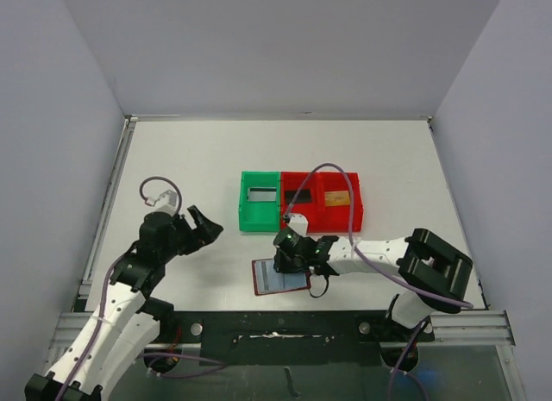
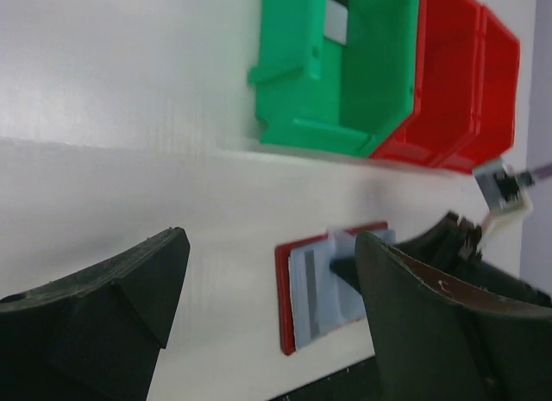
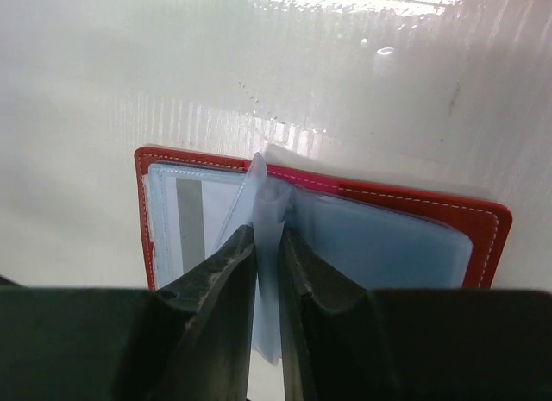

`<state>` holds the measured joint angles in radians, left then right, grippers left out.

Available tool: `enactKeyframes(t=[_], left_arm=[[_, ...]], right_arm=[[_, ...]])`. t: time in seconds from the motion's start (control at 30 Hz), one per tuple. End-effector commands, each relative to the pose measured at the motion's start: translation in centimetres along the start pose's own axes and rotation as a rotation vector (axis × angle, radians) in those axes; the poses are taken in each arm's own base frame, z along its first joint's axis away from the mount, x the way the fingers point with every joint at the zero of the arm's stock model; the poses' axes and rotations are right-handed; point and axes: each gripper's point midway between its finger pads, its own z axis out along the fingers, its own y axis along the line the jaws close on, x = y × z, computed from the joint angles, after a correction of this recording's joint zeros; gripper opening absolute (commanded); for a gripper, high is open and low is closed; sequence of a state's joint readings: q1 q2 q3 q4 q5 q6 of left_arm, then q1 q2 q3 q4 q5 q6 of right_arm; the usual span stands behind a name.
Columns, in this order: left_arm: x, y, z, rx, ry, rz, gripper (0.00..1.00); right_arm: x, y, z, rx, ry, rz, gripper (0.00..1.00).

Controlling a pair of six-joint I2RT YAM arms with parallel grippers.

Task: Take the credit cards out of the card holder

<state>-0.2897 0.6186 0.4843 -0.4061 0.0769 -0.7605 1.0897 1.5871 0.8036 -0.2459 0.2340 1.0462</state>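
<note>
Jaws of R gripper (image 3: pixel 266 239) are clenching nearly shut on a pale blue pocket leaf of the card holder (image 3: pixel 392 207), which is lying open on the table (image 3: pixel 86 90) and spreading to both sides of the jaws. A striped credit card (image 3: pixel 188 224) is sitting in the pocket beside them, at left in the wrist view. L gripper (image 1: pixel 205 226) jaws are gaping wide, released, well apart from the holder.

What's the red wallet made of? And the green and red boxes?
The dark red folding card holder looks like leather or fake leather: pale stitching runs round its edge. Its pale blue pockets seem soft, bendy clear plastic. The green bin and red bins look like hard, shiny moulded plastic.
</note>
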Motion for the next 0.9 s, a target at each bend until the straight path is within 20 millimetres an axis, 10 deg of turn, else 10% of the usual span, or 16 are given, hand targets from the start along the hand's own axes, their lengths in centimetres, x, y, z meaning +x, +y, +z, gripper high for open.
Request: enactKeyframes(t=[0.0, 0.37, 0.87], left_arm=[[2.9, -6.2, -0.4, 0.262, 0.101, 0.051, 0.77], [13.9, -10.2, 0.7, 0.355, 0.310, 0.167, 0.77], [16.9, -10.1, 3.2, 0.366, 0.375, 0.179, 0.67]], right_arm=[[0.0, 2.0, 0.0, -0.290, 0.040, 0.081, 0.16], [0.1, 0.2, -0.2, -0.422, 0.028, 0.247, 0.20], [-0.5, -0.2, -0.7, -0.477, 0.013, 0.307, 0.28]])
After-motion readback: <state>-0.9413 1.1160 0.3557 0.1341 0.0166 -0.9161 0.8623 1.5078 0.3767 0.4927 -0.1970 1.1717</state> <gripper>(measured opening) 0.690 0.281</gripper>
